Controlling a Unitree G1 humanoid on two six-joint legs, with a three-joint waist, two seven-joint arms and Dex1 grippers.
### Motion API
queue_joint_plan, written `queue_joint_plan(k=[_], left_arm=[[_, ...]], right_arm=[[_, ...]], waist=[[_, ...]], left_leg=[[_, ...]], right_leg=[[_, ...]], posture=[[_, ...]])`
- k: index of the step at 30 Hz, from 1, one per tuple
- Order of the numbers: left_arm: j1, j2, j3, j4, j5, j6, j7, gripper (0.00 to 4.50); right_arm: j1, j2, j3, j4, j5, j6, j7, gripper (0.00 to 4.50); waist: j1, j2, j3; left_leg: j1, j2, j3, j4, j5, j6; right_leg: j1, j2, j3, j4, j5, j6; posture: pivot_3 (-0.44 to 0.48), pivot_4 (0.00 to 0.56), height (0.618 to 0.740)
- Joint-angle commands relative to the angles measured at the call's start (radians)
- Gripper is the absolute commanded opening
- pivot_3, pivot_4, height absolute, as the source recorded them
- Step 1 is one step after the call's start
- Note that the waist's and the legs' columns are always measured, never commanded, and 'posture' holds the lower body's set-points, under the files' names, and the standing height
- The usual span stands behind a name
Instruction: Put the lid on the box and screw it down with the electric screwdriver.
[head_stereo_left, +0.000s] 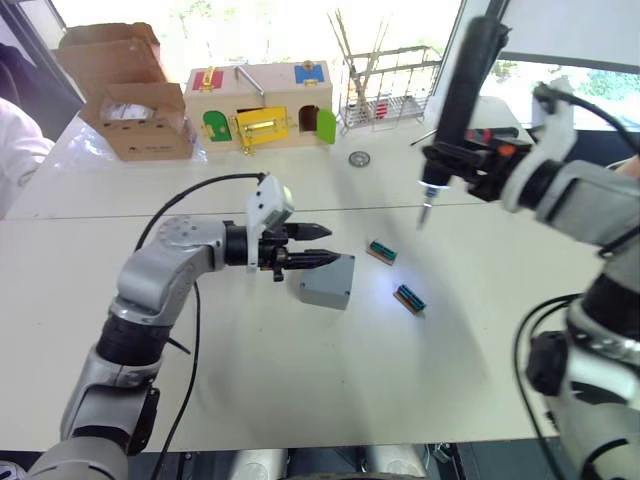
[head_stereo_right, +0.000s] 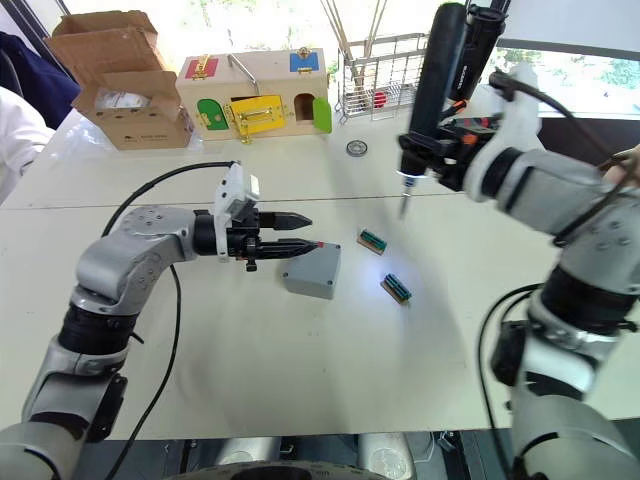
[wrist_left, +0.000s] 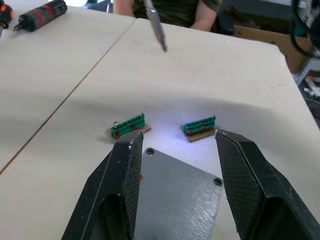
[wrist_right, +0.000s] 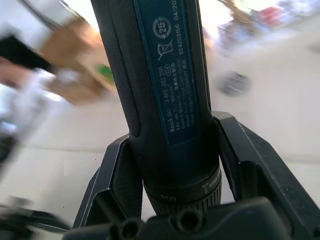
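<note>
Strong daylight is coming from the windows behind the table and is burning out the background, the electric screwdriver is casting a small bluish glow near the box, and the right wrist view is showing a blurred background.

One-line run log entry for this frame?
lid: on box | left tool: open, clear of lid | right tool: holds electric screwdriver aloft

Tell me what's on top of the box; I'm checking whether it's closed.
The grey lid sits on the box, with screw holes at its corners. The box's inside is covered.
</note>
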Motion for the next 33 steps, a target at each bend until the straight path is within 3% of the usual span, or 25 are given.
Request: queue_joint_plan(k=[1, 4, 10, 18, 25, 26, 30, 31, 33], left_arm=[[0.0, 0.021, 0.008, -0.067, -0.036, 0.0, -0.006, 2.33], [-0.011, 0.057, -0.017, -0.079, -0.046, -0.016, -0.062, 2.33], [-0.017, 0.101, -0.052, -0.089, -0.036, -0.045, -0.111, 2.33], [0.002, 0.094, -0.056, -0.112, -0.045, -0.039, -0.067, 2.33], [0.035, 0.089, -0.052, -0.157, -0.061, -0.012, -0.021, 2.33], [0.036, 0.087, -0.057, -0.155, -0.058, -0.015, -0.017, 2.33], [0.031, 0.087, -0.064, -0.138, -0.055, -0.025, -0.01, 2.33], [0.028, 0.086, -0.065, -0.131, -0.054, -0.027, -0.009, 2.33], [0.024, 0.085, -0.068, -0.119, -0.051, -0.033, -0.009, 2.33]], right_arm=[[-0.037, -0.17, 0.019, 0.186, -0.018, 0.072, 0.076, 1.8], [0.002, -0.371, 0.197, 0.313, -0.013, 0.073, 0.253, 1.8], [0.012, -0.501, 0.481, 0.508, -0.149, 0.008, 0.501, 1.8], [-0.124, -0.384, 0.782, 0.887, -0.484, -0.251, 0.733, 1.8], [-0.211, -0.317, 0.828, 1.087, -0.657, -0.375, 0.825, 1.8], [-0.214, -0.311, 0.835, 1.102, -0.683, -0.394, 0.837, 2.81], [-0.227, -0.296, 0.837, 1.142, -0.763, -0.447, 0.875, 4.25], [-0.231, -0.295, 0.833, 1.146, -0.776, -0.454, 0.884, 4.47], [-0.234, -0.295, 0.825, 1.15, -0.802, -0.47, 0.901, 4.47]], waist=[[0.003, -0.001, 0.0], [0.002, 0.001, 0.002], [-0.014, 0.004, 0.004], [-0.023, 0.006, 0.007], [-0.023, 0.004, 0.008], [-0.023, 0.004, 0.008], [-0.016, 0.004, 0.008], [-0.013, 0.004, 0.008], [-0.005, 0.004, 0.009]], left_leg=[[0.0, 0.0, 0.0, 0.0, 0.0, 0.0], [0.0, 0.0, 0.001, 0.001, -0.003, 0.006], [0.001, 0.002, 0.003, 0.0, -0.004, 0.008], [0.0, 0.001, 0.004, 0.001, -0.003, 0.006], [0.0, 0.001, 0.003, 0.003, -0.002, 0.003], [0.0, 0.001, 0.003, 0.004, -0.002, 0.003], [0.0, 0.001, 0.003, 0.006, -0.002, 0.003], [0.0, 0.001, 0.003, 0.006, -0.002, 0.004], [0.0, 0.001, 0.003, 0.007, -0.002, 0.004]], right_leg=[[0.0, 0.0, 0.0, 0.0, 0.0, 0.0], [0.001, 0.0, 0.0, 0.0, 0.0, 0.0], [0.0, 0.002, 0.001, -0.001, 0.0, 0.0], [0.0, 0.001, 0.001, -0.001, 0.0, 0.0], [0.001, 0.001, 0.001, -0.001, 0.0, 0.0], [0.001, 0.001, 0.001, -0.001, 0.0, 0.0], [0.002, 0.001, 0.0, 0.0, 0.0, 0.0], [0.002, 0.001, 0.0, 0.0, 0.0, 0.0], [0.002, 0.001, 0.0, 0.0, 0.0, 0.0]], posture=[[0.0, 0.15, 0.74], [0.0, 0.15, 0.74], [0.0, 0.15, 0.74], [0.0, 0.15, 0.74], [0.0, 0.15, 0.74], [0.0, 0.15, 0.74], [0.0, 0.15, 0.74], [0.0, 0.15, 0.74], [0.0, 0.15, 0.74]])
